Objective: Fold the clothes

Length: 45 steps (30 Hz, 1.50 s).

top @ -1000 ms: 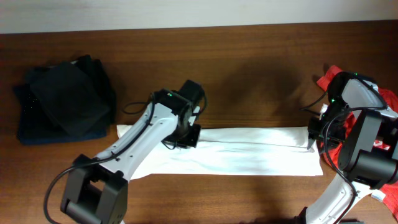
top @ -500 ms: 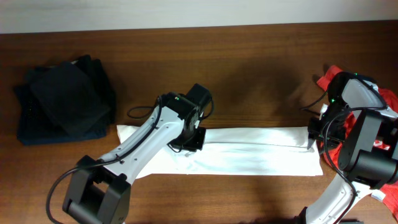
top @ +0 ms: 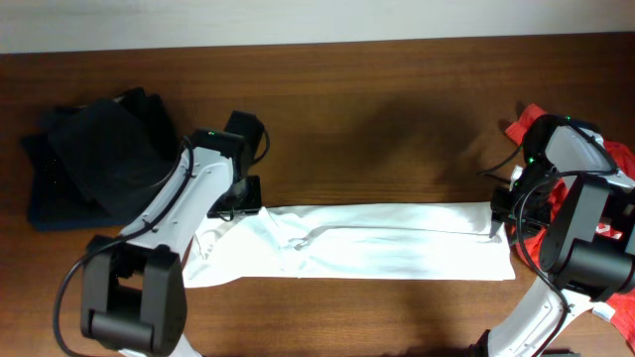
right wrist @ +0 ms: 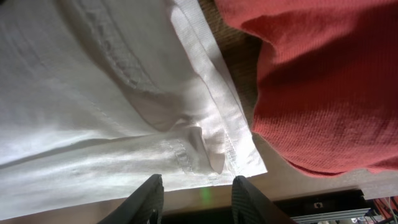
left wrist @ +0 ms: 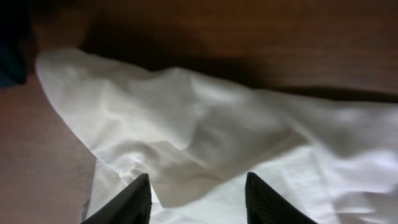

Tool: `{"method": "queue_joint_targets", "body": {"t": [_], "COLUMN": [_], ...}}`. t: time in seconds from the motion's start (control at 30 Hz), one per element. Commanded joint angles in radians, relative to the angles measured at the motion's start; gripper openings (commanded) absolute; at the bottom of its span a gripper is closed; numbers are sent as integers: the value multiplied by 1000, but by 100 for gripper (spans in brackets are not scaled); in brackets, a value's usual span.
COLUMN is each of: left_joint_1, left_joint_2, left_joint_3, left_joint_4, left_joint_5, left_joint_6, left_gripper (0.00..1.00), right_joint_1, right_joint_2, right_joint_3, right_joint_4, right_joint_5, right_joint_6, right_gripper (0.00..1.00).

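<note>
The white T-shirt (top: 397,243) lies folded into a long strip across the front of the table, rumpled at its left end. My left gripper (top: 241,201) is over the strip's upper left part. In the left wrist view it (left wrist: 198,186) is open and empty above the creased white cloth (left wrist: 186,124). My right gripper (top: 496,216) is at the strip's right end. In the right wrist view it (right wrist: 196,190) is open over the shirt's hemmed corner (right wrist: 205,149), with the red shirt (right wrist: 311,74) just beside it.
A pile of black and navy clothes (top: 99,159) lies at the far left. The red shirt (top: 524,127) lies bunched at the right edge under and behind the right arm. Bare brown table (top: 397,119) stretches behind the strip.
My left arm has swung left from the strip's middle to its left end. The left end of the white shirt is now more rumpled. The right arm has not moved.
</note>
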Motion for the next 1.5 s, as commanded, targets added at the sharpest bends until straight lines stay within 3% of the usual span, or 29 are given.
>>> {"method": "queue_joint_targets", "body": {"t": [0.0, 0.17, 0.3, 0.57, 0.87, 1.03, 1.2, 1.47], "left_joint_1": [4, 4, 4, 7, 80, 69, -55, -397], "left_joint_2": [24, 24, 24, 24, 24, 3, -39, -39], "left_joint_3": [-43, -68, -143, -172, -171, 16, 89, -35], "left_joint_4": [-11, -15, -9, -72, -16, -209, -215, -103], "left_joint_5": [-3, -2, 16, 0, -25, -3, 4, 16], "left_joint_6": [9, 10, 35, 19, -51, -32, 0, 8], "left_gripper": [46, 41, 25, 17, 32, 33, 38, 39], "right_joint_1": [-4, -4, -4, -4, -4, -4, -4, -4], "right_joint_2": [-18, -18, -18, -18, -18, -18, -18, -18], "right_joint_3": [-4, -4, -4, -4, -4, -4, -4, -4], "right_joint_4": [0, 0, 0, 0, 0, 6, 6, 4], "right_joint_5": [-6, -6, -6, -6, -6, -14, -14, -14], "right_joint_6": [7, 7, 7, 7, 7, 7, 7, 7], "right_gripper": [40, 40, 40, 40, 40, 40, 40, 40]}}
